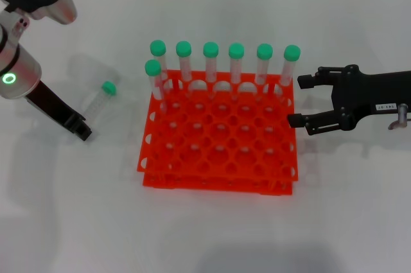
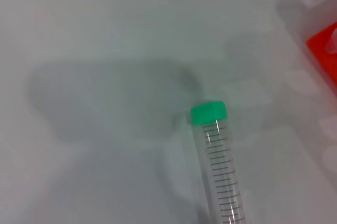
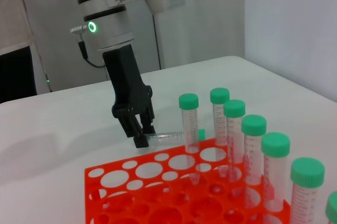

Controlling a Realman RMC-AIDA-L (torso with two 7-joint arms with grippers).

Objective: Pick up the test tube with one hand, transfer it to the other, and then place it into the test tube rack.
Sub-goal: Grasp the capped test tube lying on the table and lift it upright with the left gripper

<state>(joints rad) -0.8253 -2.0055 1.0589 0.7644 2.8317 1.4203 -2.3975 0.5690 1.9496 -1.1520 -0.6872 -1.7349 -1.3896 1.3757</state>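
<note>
The test tube (image 1: 97,101) is a slender clear plastic cylinder with a round green cap, lying on its side on the smooth white surface (image 1: 77,221) toward the left edge. The left gripper (image 1: 81,129), matte black on a silver cylindrical arm with a green light ring, reaches down to the tube's lower end; whether its jaws grip the tube or only touch it, I cannot tell. The test tube rack (image 1: 218,151) is a glossy orange square of two tiers pierced by a grid of round holes, standing mid-surface. Seven capped tubes (image 1: 236,64) stand upright along its far edge and far left corner. The right gripper (image 1: 300,101), black with a small white label, hovers just beside the rack's right side, jaws spread wide around nothing.

The left wrist view shows the tube's fine printed graduation lines (image 2: 221,171) most clearly. Only the right wrist view shows the left gripper's tips low at the surface, against the tube's end.
</note>
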